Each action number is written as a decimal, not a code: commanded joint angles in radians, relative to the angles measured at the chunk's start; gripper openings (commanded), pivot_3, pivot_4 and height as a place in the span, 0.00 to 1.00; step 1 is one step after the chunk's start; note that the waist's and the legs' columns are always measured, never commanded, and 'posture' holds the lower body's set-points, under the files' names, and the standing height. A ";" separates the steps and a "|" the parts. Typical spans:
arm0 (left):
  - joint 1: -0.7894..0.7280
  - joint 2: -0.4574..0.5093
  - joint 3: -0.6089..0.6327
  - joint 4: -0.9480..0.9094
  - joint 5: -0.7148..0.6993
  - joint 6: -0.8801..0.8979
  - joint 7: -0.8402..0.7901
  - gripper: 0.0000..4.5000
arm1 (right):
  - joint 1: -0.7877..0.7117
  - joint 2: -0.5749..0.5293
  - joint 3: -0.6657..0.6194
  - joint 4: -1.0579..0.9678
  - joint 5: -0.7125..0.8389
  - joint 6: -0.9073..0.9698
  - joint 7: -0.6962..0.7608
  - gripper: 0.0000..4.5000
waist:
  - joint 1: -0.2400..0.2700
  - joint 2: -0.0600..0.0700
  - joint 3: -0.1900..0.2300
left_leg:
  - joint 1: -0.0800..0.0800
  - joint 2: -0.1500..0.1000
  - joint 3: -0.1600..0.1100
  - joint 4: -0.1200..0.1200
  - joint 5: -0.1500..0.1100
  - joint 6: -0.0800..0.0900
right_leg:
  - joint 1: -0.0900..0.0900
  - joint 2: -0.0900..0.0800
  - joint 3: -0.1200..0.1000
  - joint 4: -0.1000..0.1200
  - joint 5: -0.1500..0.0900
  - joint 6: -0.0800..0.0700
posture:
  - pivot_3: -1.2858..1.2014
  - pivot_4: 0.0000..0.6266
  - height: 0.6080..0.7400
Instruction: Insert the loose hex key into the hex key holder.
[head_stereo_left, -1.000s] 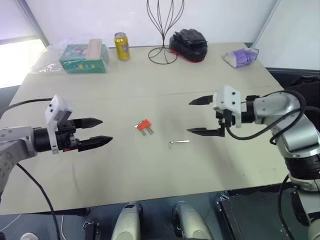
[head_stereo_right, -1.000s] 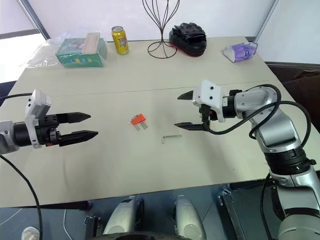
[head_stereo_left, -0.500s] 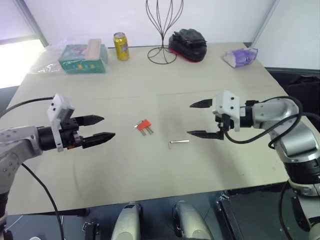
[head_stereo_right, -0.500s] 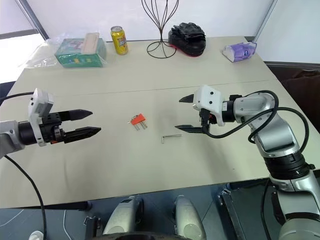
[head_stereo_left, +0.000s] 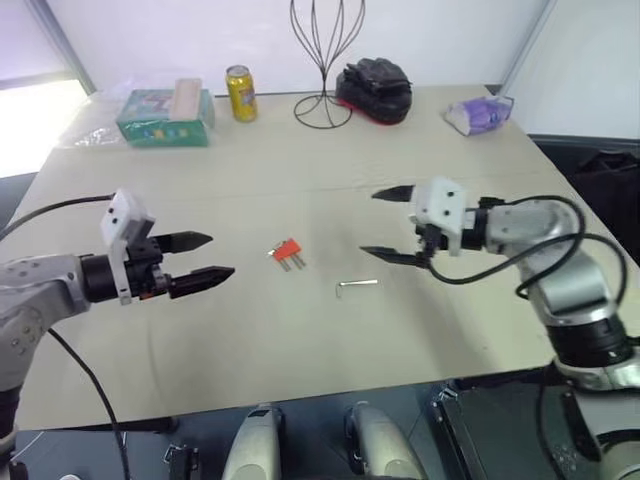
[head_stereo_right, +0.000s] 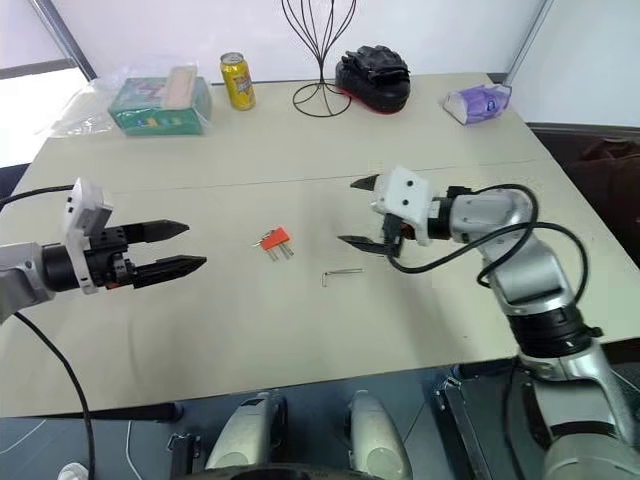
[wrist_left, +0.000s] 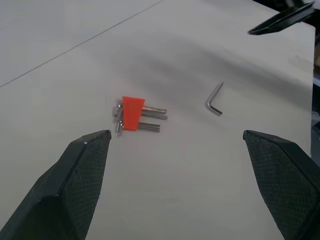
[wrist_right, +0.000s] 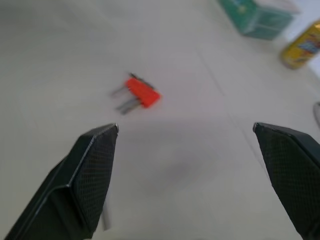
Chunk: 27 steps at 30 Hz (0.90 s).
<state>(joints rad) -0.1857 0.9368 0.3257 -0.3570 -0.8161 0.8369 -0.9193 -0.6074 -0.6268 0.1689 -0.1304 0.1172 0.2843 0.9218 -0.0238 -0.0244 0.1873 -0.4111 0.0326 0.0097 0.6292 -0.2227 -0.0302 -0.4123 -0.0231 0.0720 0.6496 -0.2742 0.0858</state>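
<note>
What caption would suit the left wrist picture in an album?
Open left end effector looking down on the red holder and the loose hex key lying apart on the table.

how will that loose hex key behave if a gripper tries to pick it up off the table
The loose hex key is a thin metal rod lying flat on the table, so it probably skids when nudged. Bare metal, likely slippery. Its L-bend should stop it rolling.

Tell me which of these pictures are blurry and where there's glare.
Right wrist view: soft and smeared, the small red-orange plastic hex key holder and yellow drink can fuzzy. Left wrist view: sharp, the thin L-shaped silver hex key crisp. Left eye view: bright washed-out glare at the far left edge, beside the green box.
</note>
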 joint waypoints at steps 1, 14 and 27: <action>-0.014 -0.004 -0.004 -0.028 0.002 -0.014 0.009 0.98 | -0.042 0.091 0.042 0.065 -0.077 -0.054 -0.114 1.00 | 0.000 0.000 0.000 | 0.000 0.000 0.000 0.000 0.000 0.000 | -0.001 0.000 0.000 0.000 0.000 0.000 | 0.52 0.24 1.00; 0.105 0.012 0.088 -0.125 -0.018 0.011 0.054 0.98 | -0.248 0.352 0.173 0.716 -0.320 -0.313 -0.360 1.00 | -0.020 0.000 0.000 | -0.001 0.000 -0.001 -0.001 0.000 0.000 | 0.000 -0.002 0.000 0.001 0.001 0.002 | 0.52 0.24 1.00; 0.170 0.011 0.150 -0.170 -0.024 0.020 0.079 0.98 | -0.202 0.431 0.208 0.687 -0.326 -0.281 -0.241 1.00 | -0.032 0.000 0.000 | 0.000 0.000 -0.002 -0.001 0.000 0.000 | 0.000 -0.001 -0.001 0.002 0.002 0.003 | 0.52 0.24 1.00</action>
<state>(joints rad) -0.0130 0.9344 0.4458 -0.4957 -0.8260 0.8637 -0.8429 -0.8195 -0.2149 0.3562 0.6047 -0.2194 -0.0115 0.6537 -0.0559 -0.0247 0.1872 -0.4112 0.0328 0.0075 0.6277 -0.2227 -0.0304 -0.4128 -0.0246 0.0712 0.6515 -0.2721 0.0894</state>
